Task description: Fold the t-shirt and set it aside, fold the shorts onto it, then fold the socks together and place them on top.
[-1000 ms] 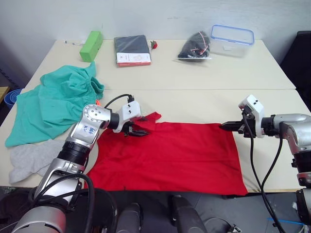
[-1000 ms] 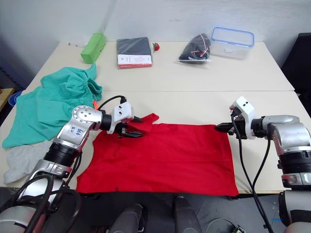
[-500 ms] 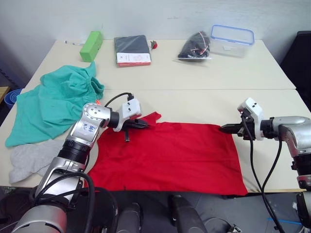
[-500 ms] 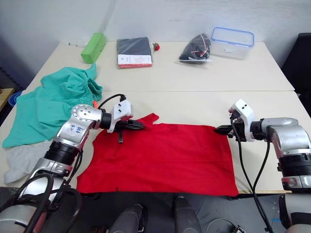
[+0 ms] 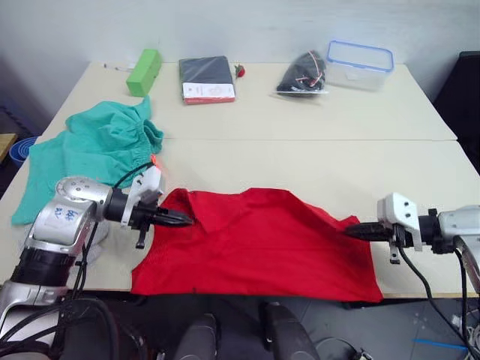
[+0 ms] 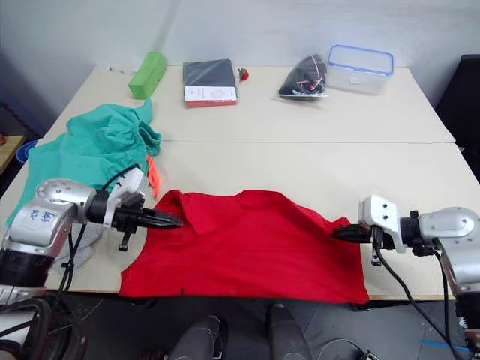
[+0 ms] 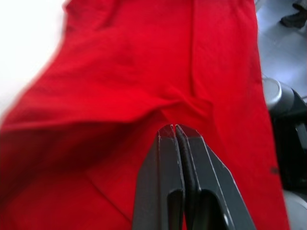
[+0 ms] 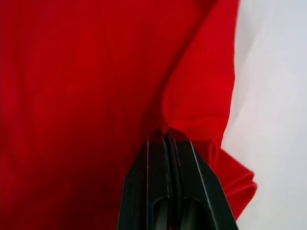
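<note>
Tabletop holds one t-shirt (red), both grippers' jaws, left and right, clamped on its edges.

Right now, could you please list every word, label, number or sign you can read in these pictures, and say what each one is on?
No text can be read with confidence.
The dark book at the back of the table has a pale strip with red print: too small to read.
The left arm's silver shell carries blue markings: too blurred to read.
The green box, the clear container, the t-shirt and the shorts show no print.
</note>
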